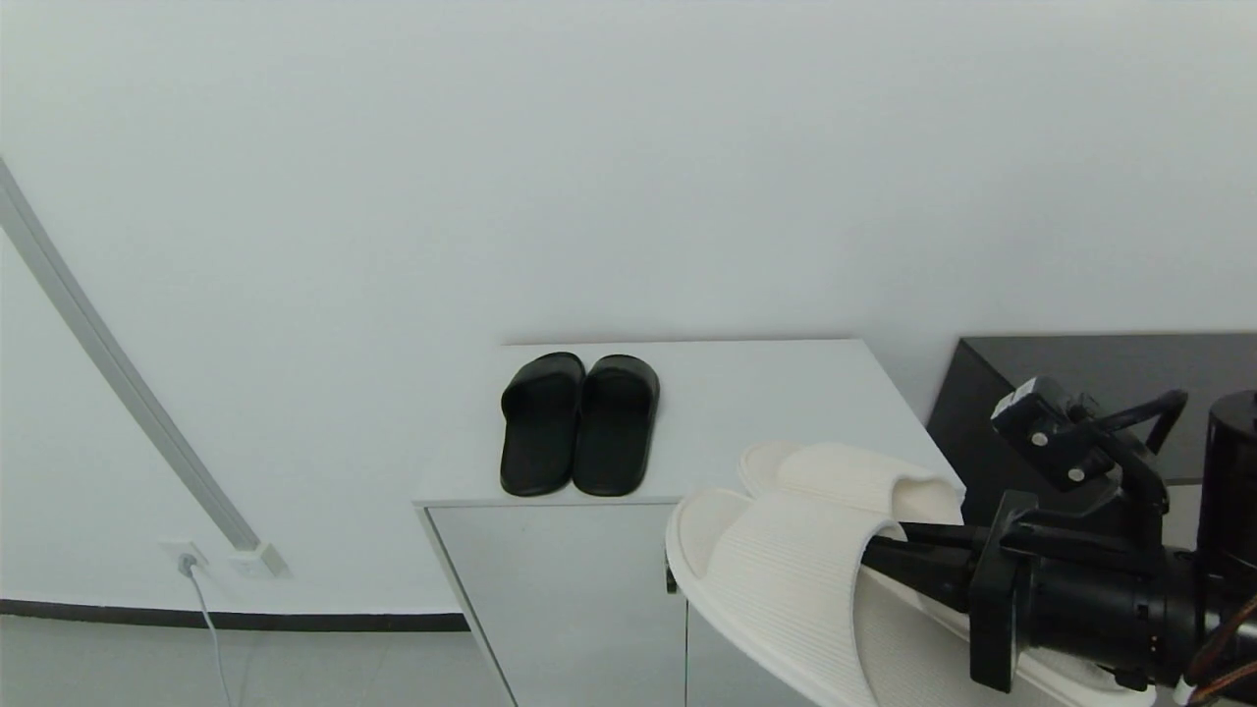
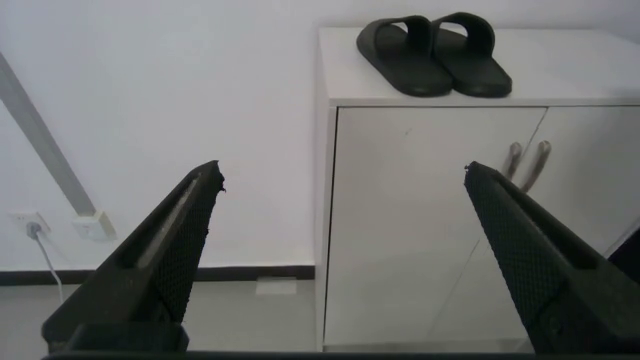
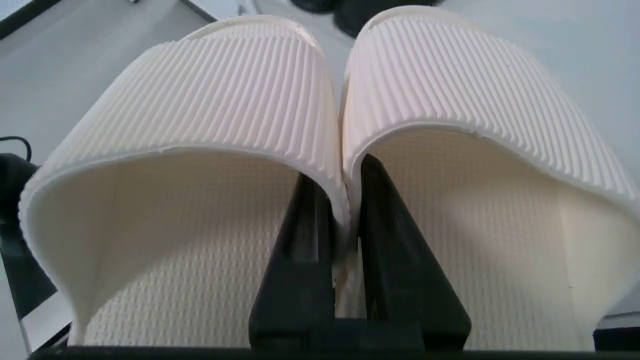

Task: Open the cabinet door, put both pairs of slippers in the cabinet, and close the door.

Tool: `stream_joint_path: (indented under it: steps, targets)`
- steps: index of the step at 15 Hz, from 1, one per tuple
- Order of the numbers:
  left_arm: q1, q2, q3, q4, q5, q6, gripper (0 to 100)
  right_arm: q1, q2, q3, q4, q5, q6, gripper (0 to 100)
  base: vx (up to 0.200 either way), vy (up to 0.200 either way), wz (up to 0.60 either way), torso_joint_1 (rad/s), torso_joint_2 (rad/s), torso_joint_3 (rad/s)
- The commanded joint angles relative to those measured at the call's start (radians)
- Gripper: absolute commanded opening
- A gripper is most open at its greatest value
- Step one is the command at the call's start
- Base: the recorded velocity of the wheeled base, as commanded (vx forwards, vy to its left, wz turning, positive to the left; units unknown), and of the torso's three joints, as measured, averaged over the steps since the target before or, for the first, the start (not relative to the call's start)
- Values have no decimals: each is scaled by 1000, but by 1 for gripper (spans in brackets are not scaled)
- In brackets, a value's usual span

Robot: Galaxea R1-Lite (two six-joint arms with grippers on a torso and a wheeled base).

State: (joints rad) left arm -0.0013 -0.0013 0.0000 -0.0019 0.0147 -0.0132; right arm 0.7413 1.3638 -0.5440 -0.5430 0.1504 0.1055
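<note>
My right pincer (image 3: 338,215) is clamped on the white slippers (image 3: 240,110), a finger inside each, apparently raised off the cabinet (image 1: 766,393). My left pincer (image 2: 342,175) gapes wide, empty. Cabinet doors are shut; black slippers (image 1: 577,424) sit on top.

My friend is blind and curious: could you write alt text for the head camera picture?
The right gripper holds a pair of white slippers before a white cabinet with shut doors. A pair of black slippers sits on top.
</note>
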Motion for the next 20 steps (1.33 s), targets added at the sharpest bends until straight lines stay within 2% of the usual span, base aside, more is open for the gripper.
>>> stream_joint_path:
  steps: [1,14,18,20]
  targets:
    - [0,1,0,-1,1,-1,100,0,0,18,-8,12,-1,0,-200,0,0,-17,-7,12]
    - [0,1,0,-1,1,2,100,0,1,42,-20,14,-41,0,0,0,0,0,0,0]
    - [0,1,0,-1,1,2,100,1,3,45,-18,15,-46,0,0,0,0,-132,308,166]
    - [0,1,0,0,-7,15,100,1,6,47,-18,15,-46,0,0,0,0,-161,383,215]
